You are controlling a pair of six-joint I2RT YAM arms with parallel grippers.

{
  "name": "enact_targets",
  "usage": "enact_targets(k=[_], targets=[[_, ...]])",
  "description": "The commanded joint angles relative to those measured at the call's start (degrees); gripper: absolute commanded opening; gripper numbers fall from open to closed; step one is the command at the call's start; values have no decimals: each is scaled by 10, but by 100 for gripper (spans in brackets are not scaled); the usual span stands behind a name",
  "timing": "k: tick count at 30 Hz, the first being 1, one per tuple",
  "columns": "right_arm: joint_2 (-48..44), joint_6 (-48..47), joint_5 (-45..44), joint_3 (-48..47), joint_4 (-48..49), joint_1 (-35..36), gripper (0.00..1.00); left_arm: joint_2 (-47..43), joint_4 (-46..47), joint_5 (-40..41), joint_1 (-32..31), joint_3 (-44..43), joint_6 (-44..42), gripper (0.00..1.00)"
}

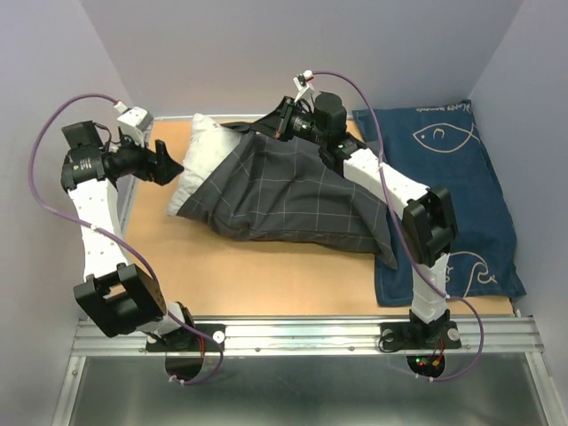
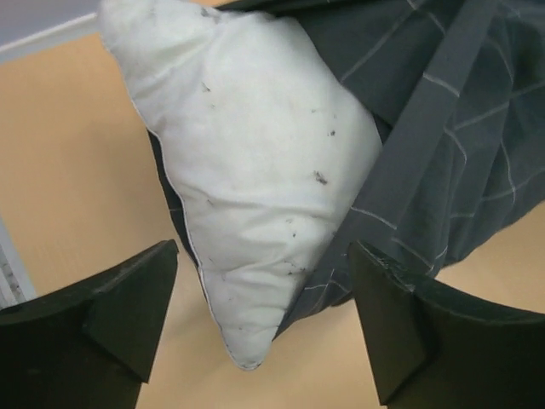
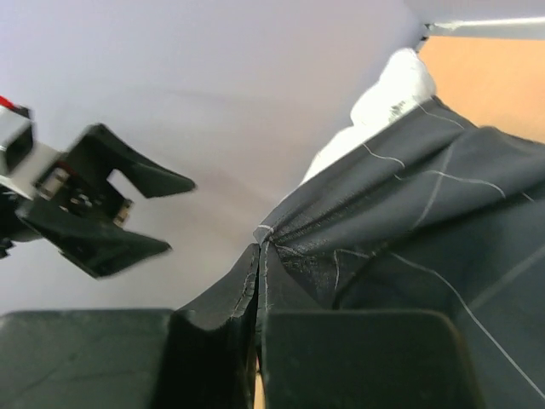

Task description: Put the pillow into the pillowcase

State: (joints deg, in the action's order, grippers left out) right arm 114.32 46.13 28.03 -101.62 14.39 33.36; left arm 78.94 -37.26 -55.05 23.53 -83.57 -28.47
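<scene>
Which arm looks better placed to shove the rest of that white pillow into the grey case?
Left. The left tool is open, facing the bare end of the pillow without touching it. The right tool is shut on the pillowcase hem, so it looks busy.

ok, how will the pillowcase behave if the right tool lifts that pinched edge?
Likely floppy: the pillowcase drapes in folds and bunches where the right tool pinches its edge. Probably light, since it looks like thin cloth. It may drag the pillow, partly inside, along.
</scene>
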Motion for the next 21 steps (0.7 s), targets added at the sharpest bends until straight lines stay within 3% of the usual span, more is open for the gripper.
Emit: enact_targets(k=[1,3,4,7,11,14,15,17,18,20,21], targets=[[12,23,25,-52,84,6,2,24,-82,-9,-26,37,-126,97],[1,18,40,-60,78,9,15,31,-38,12,-51,71,-133,98],[-8,15,44,-53,70,9,39,36,-24,20,-66,77,-131,99],[-76,-48,50,5,-23,-8,73,67,3,24,-110,80,-145,99],[-172,-104,65,120,-197,-86,75,133,17,15,-129,61,-142,91],[-236,-233,-8,166,-333,-129,72,153,18,15,-129,49,-142,75],[-246,-289,-57,172,-364,-132,69,155,21,18,-127,48,-137,65],[-261,-330,-62,193,-427,-132,66,151,28,16,-115,51,-128,49],[-263,-349,-55,202,-442,-132,61,147,28,15,-106,52,-126,27],[-245,-369,-34,209,-480,-132,57,141,34,29,-73,57,-100,2],[-234,-372,-34,215,-485,-131,55,138,36,35,-59,60,-90,0]])
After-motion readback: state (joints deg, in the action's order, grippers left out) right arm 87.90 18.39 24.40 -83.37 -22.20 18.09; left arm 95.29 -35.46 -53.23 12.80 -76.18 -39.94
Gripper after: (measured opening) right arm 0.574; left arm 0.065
